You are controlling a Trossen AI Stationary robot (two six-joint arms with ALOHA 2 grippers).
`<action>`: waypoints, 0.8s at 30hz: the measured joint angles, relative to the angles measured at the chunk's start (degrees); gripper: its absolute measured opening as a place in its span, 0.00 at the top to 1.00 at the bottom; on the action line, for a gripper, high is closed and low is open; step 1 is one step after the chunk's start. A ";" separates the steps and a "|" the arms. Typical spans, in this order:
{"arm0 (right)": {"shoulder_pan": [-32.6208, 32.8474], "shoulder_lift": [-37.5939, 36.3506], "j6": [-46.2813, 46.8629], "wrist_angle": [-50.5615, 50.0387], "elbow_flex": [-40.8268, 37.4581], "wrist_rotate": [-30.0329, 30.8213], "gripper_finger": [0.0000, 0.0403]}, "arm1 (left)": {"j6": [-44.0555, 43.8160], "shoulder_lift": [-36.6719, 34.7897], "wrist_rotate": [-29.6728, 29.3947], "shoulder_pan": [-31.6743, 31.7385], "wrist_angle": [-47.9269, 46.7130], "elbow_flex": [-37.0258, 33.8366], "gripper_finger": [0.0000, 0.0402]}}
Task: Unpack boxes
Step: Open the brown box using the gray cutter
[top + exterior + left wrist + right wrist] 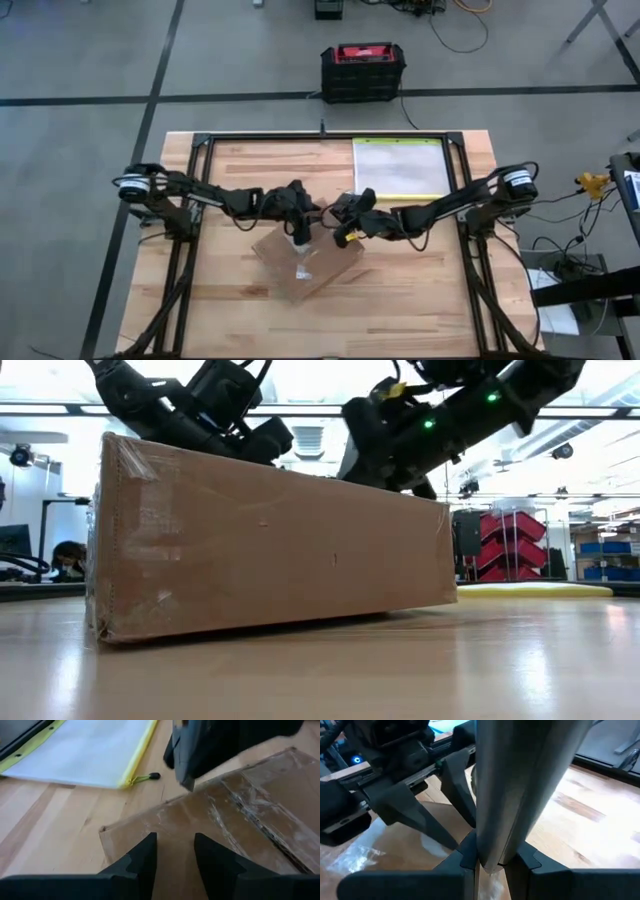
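Observation:
The brown cardboard box [305,265] lies flat on the table, turned askew, with shiny clear tape along its top seam [250,815]. My left gripper [175,855] stands open over the box's top near its far corner, cardboard showing between its fingers. My right gripper [490,865] comes in from the right, shut on a long grey tool [520,785]. The tool's pointed end [189,785] hovers at the box's far edge. In the low view both arms rise behind the box [270,550]. My left gripper: whether its fingers [142,862] touch the box top I cannot tell. My right gripper pinches the grey tool's lower end [487,857] between its two fingers. The tool runs up and back from the fingers, toward the wrist camera, clear of the table.
A clear pouch with a yellow-green edge [400,168] lies at the table's far right, its zip pull [150,776] close to the box. A black-and-red case [362,70] stands on the floor beyond the table. Bare wood [430,300] lies to the near right.

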 joint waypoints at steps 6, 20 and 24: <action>0.00 1.08 -0.91 -1.78 2.18 1.36 0.90 | -0.32 -0.88 -0.02 -0.02 -2.55 -0.52 0.71; 0.35 1.05 0.25 0.43 2.03 1.82 0.90 | -2.10 -3.02 -2.87 -0.04 -7.64 -0.86 0.71; 0.33 1.05 -0.22 0.27 2.03 3.16 0.90 | -2.09 -2.99 -2.95 -0.04 -7.45 -1.03 0.71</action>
